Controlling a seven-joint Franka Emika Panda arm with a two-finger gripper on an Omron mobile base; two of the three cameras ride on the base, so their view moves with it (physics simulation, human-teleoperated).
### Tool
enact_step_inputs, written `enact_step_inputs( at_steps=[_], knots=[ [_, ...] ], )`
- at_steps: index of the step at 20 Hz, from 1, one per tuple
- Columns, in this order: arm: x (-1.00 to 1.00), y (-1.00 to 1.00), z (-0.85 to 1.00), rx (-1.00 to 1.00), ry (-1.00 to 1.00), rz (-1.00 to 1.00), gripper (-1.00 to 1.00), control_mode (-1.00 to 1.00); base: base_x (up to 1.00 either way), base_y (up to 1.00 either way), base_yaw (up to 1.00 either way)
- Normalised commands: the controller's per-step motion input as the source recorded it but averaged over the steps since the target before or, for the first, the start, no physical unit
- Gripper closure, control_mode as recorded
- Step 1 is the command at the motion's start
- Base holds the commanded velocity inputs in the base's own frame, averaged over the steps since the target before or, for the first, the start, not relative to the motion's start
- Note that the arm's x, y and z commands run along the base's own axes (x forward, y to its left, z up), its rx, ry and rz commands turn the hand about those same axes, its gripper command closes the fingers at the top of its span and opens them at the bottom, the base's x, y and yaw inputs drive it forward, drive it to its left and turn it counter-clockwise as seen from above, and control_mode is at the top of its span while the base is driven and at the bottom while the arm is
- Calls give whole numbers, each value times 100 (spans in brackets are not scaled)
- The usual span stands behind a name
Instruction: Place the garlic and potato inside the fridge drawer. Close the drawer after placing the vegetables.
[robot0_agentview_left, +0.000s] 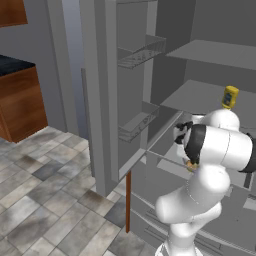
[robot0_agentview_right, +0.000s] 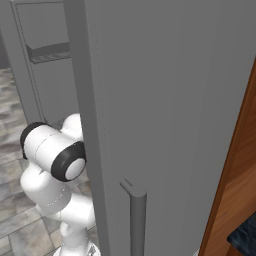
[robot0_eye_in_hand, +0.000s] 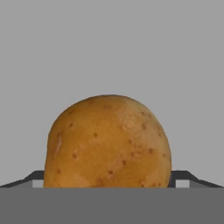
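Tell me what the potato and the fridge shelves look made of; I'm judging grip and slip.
Potato: organic skin, matte golden-brown with dark speckles, likely firm and slightly rough. Fridge shelves: flat matte grey, smooth and unmarked; plastic or painted metal, the render leaves it open.

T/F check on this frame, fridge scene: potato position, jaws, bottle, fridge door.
1. The potato sits between the two fingertips in the hand view. True.
2. The jaws are shut tight with nothing between them. False: they stand wide, either side of the potato.
3. A yellow bottle stands on a fridge shelf. True.
4. The fridge door is closed. False: it is swung open, its racks showing.
5. The potato is green. False: golden-brown with dark specks.
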Motion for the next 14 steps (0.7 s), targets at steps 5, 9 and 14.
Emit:
enact_step_inputs(
  at_steps=[5,9,14],
  knots=[
    [3,0,-43,0,0,0,-100,-100,0,0,0],
    [0,2,-16,0,0,0,-100,-100,0,0,0],
    [0,0,2,0,0,0,-100,-100,0,0,0]
  ],
)
